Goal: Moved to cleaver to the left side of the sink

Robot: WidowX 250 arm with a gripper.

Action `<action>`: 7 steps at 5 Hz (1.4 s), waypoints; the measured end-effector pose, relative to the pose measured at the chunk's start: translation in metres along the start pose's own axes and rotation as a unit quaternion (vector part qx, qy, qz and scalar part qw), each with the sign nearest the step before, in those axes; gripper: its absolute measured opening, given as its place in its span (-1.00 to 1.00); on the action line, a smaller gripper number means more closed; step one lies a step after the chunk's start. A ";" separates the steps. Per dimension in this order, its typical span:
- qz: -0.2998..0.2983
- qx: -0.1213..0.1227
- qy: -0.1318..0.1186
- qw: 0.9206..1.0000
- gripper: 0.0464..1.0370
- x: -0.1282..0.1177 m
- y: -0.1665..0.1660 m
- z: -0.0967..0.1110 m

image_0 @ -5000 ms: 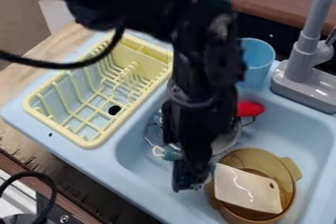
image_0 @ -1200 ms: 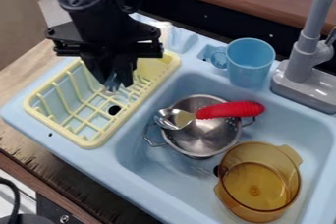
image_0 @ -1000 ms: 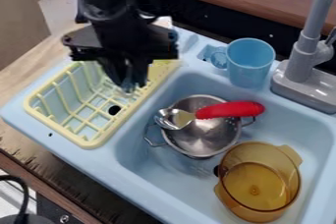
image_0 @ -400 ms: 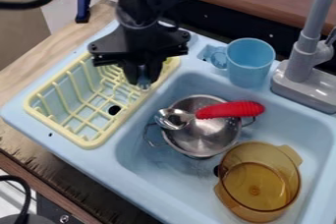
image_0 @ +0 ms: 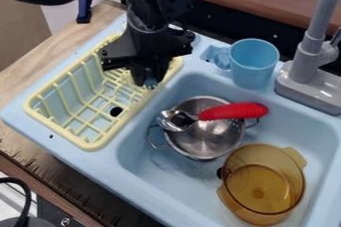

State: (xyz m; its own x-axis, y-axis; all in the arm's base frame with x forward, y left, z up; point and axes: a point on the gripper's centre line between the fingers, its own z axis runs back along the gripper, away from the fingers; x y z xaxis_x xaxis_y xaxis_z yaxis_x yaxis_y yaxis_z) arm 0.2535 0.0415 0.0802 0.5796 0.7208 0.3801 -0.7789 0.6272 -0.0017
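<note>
The black gripper [image_0: 150,78] hangs over the right back part of the yellow dish rack, close to the left rim of the sink [image_0: 136,124]. Whether it is open or shut I cannot tell. Behind the gripper's body a small pale patch [image_0: 176,25] peeks out at the sink unit's back edge, mostly hidden by the arm. I cannot tell if it is the cleaver.
The yellow rack [image_0: 100,145] fills the left side. In the basin are a steel colander [image_0: 206,144], a red-handled spoon [image_0: 233,111] across it, and an amber pot [image_0: 258,206]. A blue cup [image_0: 254,64] and grey faucet [image_0: 303,66] stand behind.
Five seconds ago the white cleaver lay over the amber pot beside the gripper; the pot's top is now uncovered. The gripper went to the rack, and lately shifted rightward across its back part.
</note>
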 end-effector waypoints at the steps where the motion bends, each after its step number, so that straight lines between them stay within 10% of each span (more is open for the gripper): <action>1: 0.010 0.007 0.008 1.000 -0.65 -0.003 0.001 -0.004; 4: 0.060 -0.003 0.054 0.997 -0.54 0.005 0.010 -0.010; 7: 0.053 0.009 0.062 0.997 0.93 0.000 0.011 -0.008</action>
State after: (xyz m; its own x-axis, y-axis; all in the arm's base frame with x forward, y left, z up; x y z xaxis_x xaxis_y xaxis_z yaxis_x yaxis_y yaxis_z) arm 0.2470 0.0511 0.0726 0.5186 0.8139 0.2621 -0.8404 0.5417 -0.0193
